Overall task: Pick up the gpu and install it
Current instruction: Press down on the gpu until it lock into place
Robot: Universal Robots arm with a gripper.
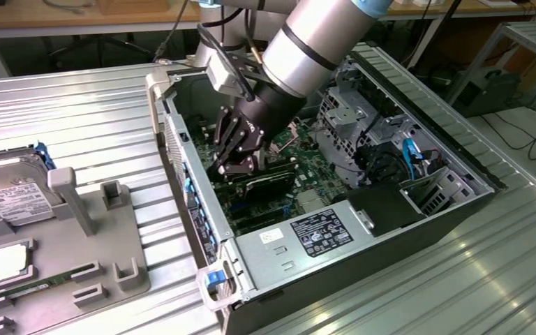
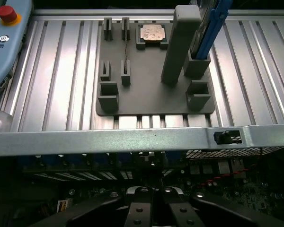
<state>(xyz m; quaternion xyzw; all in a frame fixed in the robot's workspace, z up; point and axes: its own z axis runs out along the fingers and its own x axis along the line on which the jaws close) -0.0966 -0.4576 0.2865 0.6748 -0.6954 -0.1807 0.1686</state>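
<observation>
Black-faced gpu [image 1: 270, 184] down inside the open computer case [image 1: 407, 230], centre of the exterior view, on edge over the green motherboard [image 1: 292, 150], long side running toward the exterior view's right. Sitting low among the board parts; cannot tell whether fully seated in a slot.

Gripper [image 1: 234, 167] right at the card's end nearer the exterior view's left, reaching down into the case from the upper middle of the frame. Fingers [image 2: 139, 208] drawn together, no gap between them in the wrist view. Not pinching the card's edge; cannot tell whether touching it.

Power supply [image 1: 319, 234] with black label just below the card in the exterior view, against the case's near wall. Blue cable [image 1: 407, 153] further toward the exterior view's right, by the drive cage.

Grey parts holder [image 1: 109, 230] outside the case at the exterior view's lower left, on the ribbed metal table [image 1: 91, 118]. Hard drive [image 1: 12, 192] with white label standing at its far-left end, processor chip [image 1: 8, 262] below that, memory stick [image 1: 35, 285] in a slot near the bottom-left corner. Tall holder slots beside the case vacant.
</observation>
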